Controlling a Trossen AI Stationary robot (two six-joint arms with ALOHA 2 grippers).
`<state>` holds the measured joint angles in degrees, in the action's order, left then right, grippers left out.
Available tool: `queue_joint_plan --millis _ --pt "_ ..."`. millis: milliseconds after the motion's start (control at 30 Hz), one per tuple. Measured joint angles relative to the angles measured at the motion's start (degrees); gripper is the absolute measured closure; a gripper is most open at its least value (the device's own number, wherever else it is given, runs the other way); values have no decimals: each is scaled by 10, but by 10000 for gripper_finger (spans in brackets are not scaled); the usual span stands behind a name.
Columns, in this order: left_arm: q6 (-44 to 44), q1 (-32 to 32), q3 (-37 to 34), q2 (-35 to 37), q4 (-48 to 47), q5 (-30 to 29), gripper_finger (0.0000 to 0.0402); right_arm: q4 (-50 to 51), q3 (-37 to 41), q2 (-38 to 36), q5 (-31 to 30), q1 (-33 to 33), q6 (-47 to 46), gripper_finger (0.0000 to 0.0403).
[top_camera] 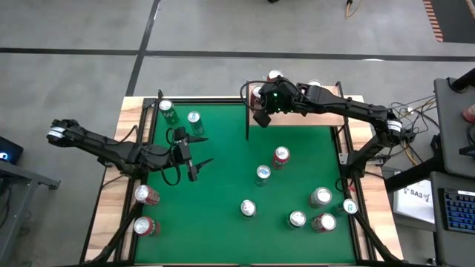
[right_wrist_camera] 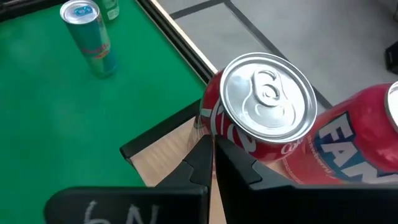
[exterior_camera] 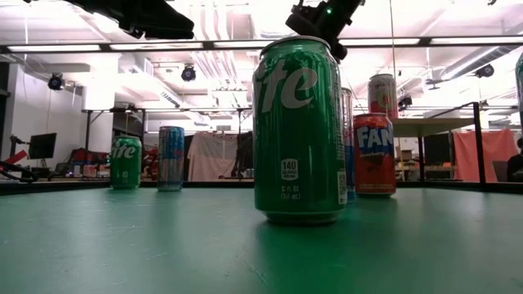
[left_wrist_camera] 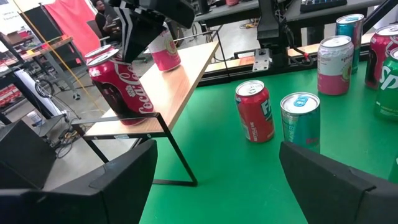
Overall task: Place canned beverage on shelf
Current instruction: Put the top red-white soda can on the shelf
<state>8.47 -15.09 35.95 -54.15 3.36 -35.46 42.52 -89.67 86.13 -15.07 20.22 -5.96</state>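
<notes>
The left wrist view shows us the cola can (left_wrist_camera: 121, 84) standing on the shelf (left_wrist_camera: 163, 84), the right gripper (left_wrist_camera: 134, 50) closed, empty, just above it. The left gripper (top_camera: 194, 165) hovers wide open, holding nothing, well apart from the shelf, bare table between.

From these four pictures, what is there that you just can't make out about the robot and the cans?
- High view: right gripper covers the Coca-Cola can on the shelf.
- Right wrist view: the can's base is hidden by that gripper's fingers; whether it stands flat is unclear.
- Low view: the big green can blocks the cans behind it.
- Left wrist view: the left gripper is cut off at the bottom edge.
</notes>
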Motion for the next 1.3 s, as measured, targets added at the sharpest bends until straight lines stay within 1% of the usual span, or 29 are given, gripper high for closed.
queue_joint_plan --millis 167,467,733,900,1200,1300 --pt "0 0 0 0 0 0 80 2 0 0 0 1 5 394" --pt "0 0 0 0 0 0 80 53 1 -1 0 1 -5 394" --pt "0 0 0 0 0 0 80 16 1 -1 -15 10 26 394" --pt "0 0 0 0 0 0 80 12 1 -1 -16 23 37 394" --pt "0 0 0 0 0 0 80 5 1 -1 -14 28 41 394" --pt "0 0 0 0 0 0 80 5 1 0 -1 28 41 394"
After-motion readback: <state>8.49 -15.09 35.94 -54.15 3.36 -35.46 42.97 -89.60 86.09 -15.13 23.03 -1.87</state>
